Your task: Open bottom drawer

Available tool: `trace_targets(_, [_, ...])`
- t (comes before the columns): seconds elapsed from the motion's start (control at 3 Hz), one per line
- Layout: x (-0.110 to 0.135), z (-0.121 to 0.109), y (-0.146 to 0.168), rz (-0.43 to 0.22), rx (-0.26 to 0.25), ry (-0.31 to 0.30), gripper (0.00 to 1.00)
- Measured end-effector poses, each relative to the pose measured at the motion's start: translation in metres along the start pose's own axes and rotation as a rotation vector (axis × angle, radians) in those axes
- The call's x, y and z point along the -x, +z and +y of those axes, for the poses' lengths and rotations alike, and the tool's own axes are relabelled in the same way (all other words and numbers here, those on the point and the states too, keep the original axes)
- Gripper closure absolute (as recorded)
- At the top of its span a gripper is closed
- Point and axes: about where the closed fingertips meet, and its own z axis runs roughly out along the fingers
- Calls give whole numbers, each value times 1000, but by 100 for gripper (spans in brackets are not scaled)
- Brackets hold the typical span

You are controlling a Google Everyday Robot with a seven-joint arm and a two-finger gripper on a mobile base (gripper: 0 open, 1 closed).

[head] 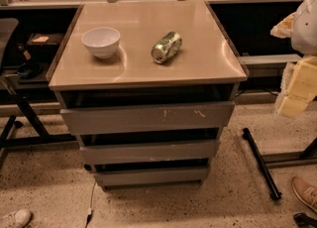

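I read the bottom drawer front as matt grey metal. Cabinet top: smooth, glossy. Bowl: glossy white. Can: shiny metal. Gripper, right edge: pale matt plastic.

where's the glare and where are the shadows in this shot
Camera view: pale glare arcs across the tabletop beside the white bowl and along its right edge; the green can glints; dark shadow fills the gap above the bottom drawer; the claw, at the frame's right edge, is brightly lit.
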Motion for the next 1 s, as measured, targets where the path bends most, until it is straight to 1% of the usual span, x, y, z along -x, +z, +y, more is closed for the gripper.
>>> trace_targets(0.33, [0, 0, 0, 0, 0, 0, 0])
trace_targets(0.67, [2, 2, 8, 11, -26, 17, 0])
trace_targets(1.0, [9, 25, 49, -22, 7, 51, 0])
